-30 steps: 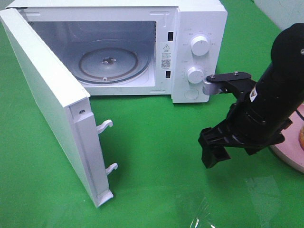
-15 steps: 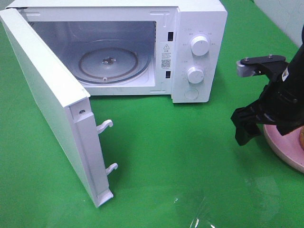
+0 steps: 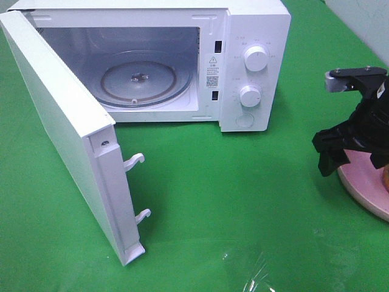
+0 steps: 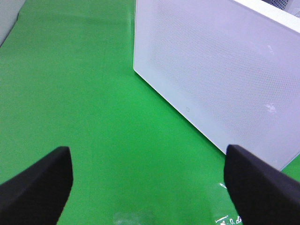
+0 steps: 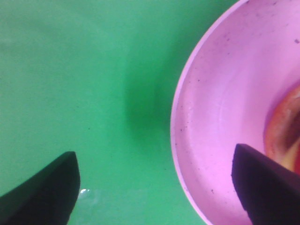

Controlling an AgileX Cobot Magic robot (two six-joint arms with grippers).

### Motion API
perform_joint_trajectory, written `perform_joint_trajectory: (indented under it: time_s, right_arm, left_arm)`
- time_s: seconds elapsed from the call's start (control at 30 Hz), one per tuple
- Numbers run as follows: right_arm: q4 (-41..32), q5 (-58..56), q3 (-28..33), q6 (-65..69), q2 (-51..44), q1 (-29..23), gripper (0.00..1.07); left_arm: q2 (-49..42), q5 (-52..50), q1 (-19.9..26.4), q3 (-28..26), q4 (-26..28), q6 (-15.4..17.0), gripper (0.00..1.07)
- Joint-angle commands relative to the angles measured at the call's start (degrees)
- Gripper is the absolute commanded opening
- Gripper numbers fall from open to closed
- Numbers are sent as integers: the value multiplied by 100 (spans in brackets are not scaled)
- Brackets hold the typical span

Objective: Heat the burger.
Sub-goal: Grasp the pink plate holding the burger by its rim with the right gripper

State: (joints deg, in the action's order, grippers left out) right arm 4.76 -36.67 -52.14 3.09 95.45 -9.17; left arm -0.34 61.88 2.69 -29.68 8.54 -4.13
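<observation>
High view: at 3 o'clock the right end effector (image 3: pixel 352 149) hangs wide open and empty over the plate (image 3: pixel 364 198). The burger (image 3: pixel 385 178), seemingly on it, barely shows. The microwave (image 3: pixel 255 36) gapes at 11 o'clock.

Left wrist: the left end effector (image 4: pixel 150 187) is open and empty beside the door (image 4: pixel 215 70).

Right wrist: centre over the burger before closing; the plate's rim could catch a finger.

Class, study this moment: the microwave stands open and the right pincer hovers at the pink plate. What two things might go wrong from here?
1. The right pincer, open, straddles the rim of the pink plate, with the burger off to one side; closing here might catch the plate, not the burger.
2. The way to the turntable passes the knobs on the microwave; the arm might knock them.
</observation>
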Motion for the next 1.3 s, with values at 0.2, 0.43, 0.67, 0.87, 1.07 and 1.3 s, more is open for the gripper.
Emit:
perform_joint_trajectory:
  time_s: [0.2,0.43,0.67,0.87,1.07,1.3]
  right_arm:
    - [63,705,-34,-23,573,34,82]
    - [338,951,-34,304,963,34,81]
    - [435,1026,-34,424,1272,34,79]
    - [435,1037,-34,510,1306,34,66]
    - [613,1008,-23,527,1306,34,23]
    - [865,894,-23,527,1306,34,0]
  left_arm:
    - [-86,-63,17,17,23,23,80]
    - [-86,-63,17,17,23,23,80]
    - [-86,-63,17,17,23,23,80]
    - [-86,-63,17,17,23,23,80]
    - [-86,-63,17,17,23,23,80]
    - [-86,-63,17,17,23,23,80]
